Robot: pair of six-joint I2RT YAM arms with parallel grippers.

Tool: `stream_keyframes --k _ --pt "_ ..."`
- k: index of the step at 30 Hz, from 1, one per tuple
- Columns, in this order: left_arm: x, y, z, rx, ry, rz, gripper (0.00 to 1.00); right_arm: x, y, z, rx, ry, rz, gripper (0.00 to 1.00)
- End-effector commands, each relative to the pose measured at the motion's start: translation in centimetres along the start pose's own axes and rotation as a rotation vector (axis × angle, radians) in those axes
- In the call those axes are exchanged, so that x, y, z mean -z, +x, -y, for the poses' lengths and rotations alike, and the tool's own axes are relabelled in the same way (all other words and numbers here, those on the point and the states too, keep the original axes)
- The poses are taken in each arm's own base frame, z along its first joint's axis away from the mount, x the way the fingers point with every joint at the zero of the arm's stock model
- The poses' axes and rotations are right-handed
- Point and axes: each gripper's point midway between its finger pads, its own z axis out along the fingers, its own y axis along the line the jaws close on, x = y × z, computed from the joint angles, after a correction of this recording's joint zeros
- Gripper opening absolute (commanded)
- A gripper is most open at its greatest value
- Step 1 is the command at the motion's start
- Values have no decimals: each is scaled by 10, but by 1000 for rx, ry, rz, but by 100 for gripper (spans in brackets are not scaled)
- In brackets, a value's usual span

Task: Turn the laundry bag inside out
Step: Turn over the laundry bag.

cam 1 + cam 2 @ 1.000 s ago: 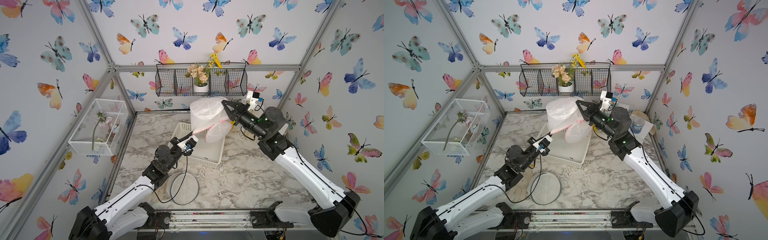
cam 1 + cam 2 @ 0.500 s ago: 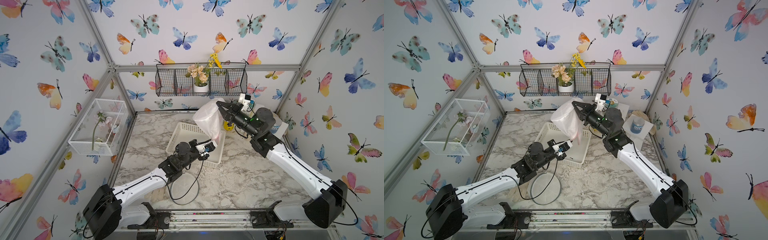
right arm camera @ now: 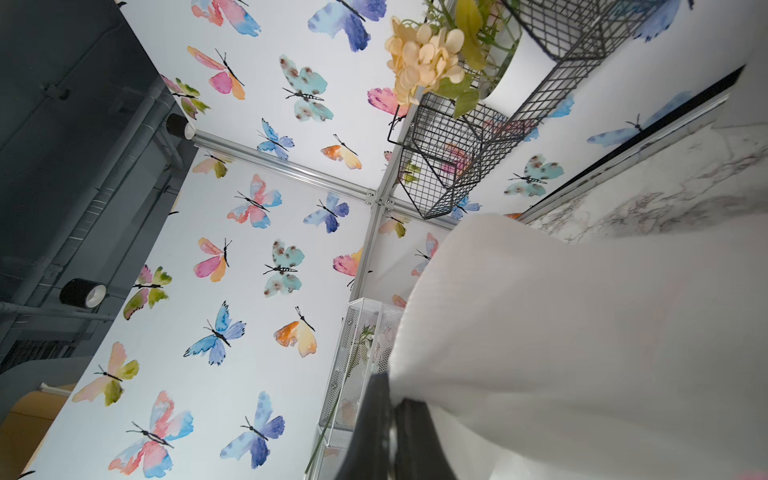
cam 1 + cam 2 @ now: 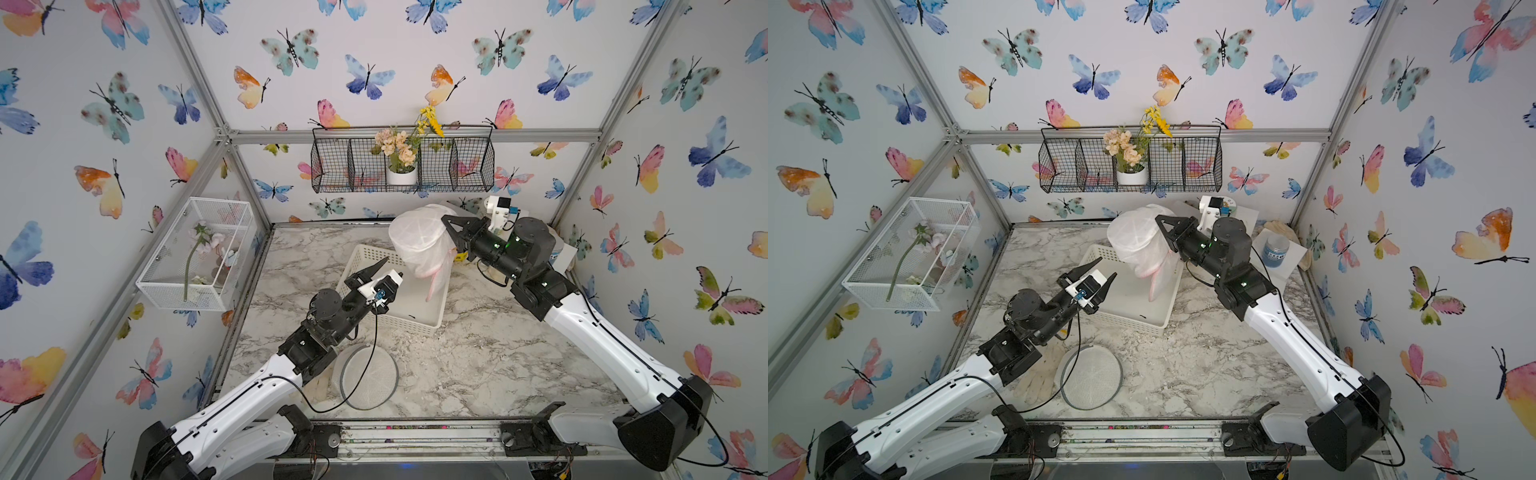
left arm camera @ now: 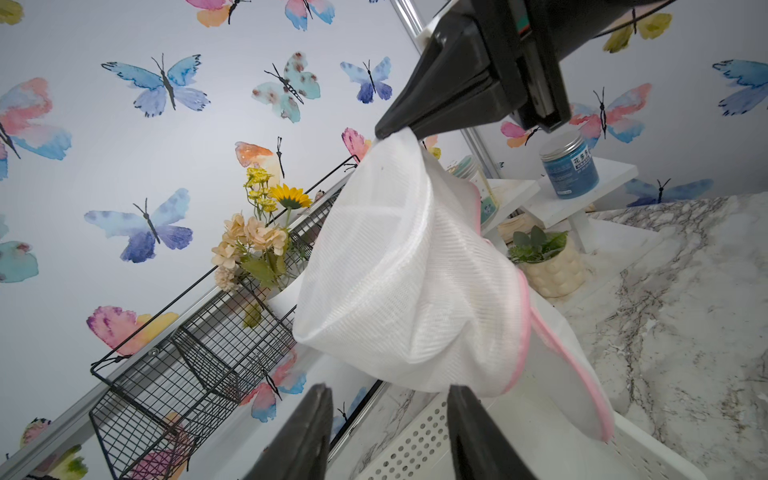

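Butterfly walls all round, marble desk (image 4: 478,353) below, and the laundry bag (image 4: 417,245) is up in the air, hanging over the far end of the white basket (image 4: 432,320), toward the desk's far right corner. It's a white mesh pouch, bulging and rounded, with a pink-trimmed flap drooping off its lower side into the basket.

The right gripper (image 4: 444,219) is clamped tight on a pinch of mesh at the top of the bag, and that single pinch carries all of it. The left gripper (image 4: 1108,268) sits beside the bag, to its front left, jaws spread with nothing between them; in the left wrist view the bag hangs just beyond the parted fingers (image 5: 320,399), not touching as far as I can tell.

I read this as a regrasp in the middle of the turning — one hand holding, one free. Which face of the mesh is outward I can't tell.

Next I'd bring the left up to the pink rim and close on one layer only, then draw it against the right's hold. Too deep a bite would catch both layers.

Nearer the front edge lies a round mesh disc (image 4: 368,378), well clear.
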Motion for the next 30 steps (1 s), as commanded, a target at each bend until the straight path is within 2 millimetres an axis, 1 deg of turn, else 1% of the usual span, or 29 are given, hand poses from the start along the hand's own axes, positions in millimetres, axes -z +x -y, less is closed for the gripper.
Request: stream_keyframes --k 1,4,6,8,10,14,20,24,27,30 --pt "-5 -5 5 -39 37 9 55 6 -7 1 31 19 31 2" --pt "-16 -23 5 -93 40 43 61 7 -10 -4 31 12 29 2" --pt "-25 -37 2 -126 18 75 63 7 -7 -6 21 3 15 2" --pt "-34 -52 -6 -152 -26 106 64 7 -6 -7 4 -3 3 2" --pt "-44 -59 -11 -157 -52 121 64 7 -4 -8 -28 -5 -4 2" --pt "-65 -52 -5 -214 -52 90 64 8 -2 -19 -78 -41 -26 2" --pt "-81 -49 -12 -281 -103 64 64 12 -1 -18 -139 -43 -26 2" --pt "-90 -46 -20 -365 -151 22 63 11 3 -16 -178 -51 -44 2" --pt "-96 -44 -32 -420 -223 -8 56 11 6 -16 -195 -56 -59 2" --pt "-97 -46 -39 -447 -271 -8 44 12 5 -12 -197 -35 -47 2"
